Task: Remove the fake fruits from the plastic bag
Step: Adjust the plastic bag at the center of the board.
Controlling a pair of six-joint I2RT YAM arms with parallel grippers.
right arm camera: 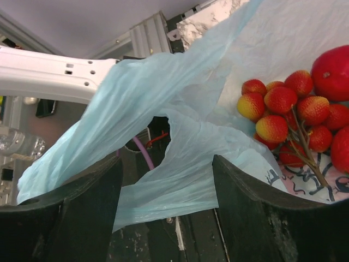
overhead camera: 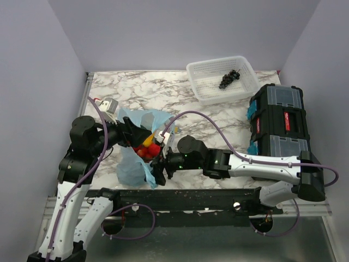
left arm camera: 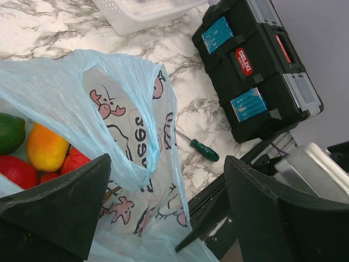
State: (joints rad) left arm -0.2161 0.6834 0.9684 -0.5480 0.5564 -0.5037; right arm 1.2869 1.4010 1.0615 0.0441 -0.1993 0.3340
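Left hand (left arm camera: 166, 180): released; fingers (left arm camera: 60, 207) spread wide, with the bag's loop handle and rim lying between them, unpinched.
Right hand (right arm camera: 166, 174): released; fingers (right arm camera: 267, 213) wide apart, with a fold of bag film hanging in the gap.
Plastic bag (overhead camera: 131, 166): light blue with cartoon print, on the worktop (overhead camera: 163, 93) near its front edge, between the two hands, mouth open.
Fake fruits (overhead camera: 144, 148): inside the bag.
Fruits, left wrist view: one green (left arm camera: 11, 131), one orange-yellow oval (left arm camera: 46, 146), red ones (left arm camera: 16, 170).
Fruits, right wrist view: stemmed cluster of small red-yellow fruits (right arm camera: 283, 114) beside a larger red fruit (right arm camera: 332, 71).
Basket (overhead camera: 212, 97): white lattice, at the far side, holding a dark grape bunch (overhead camera: 229, 78).
Toolbox (overhead camera: 278, 117): black, at the right edge.
Screwdriver (left arm camera: 199, 147): green handle, lying between the bag and the toolbox.
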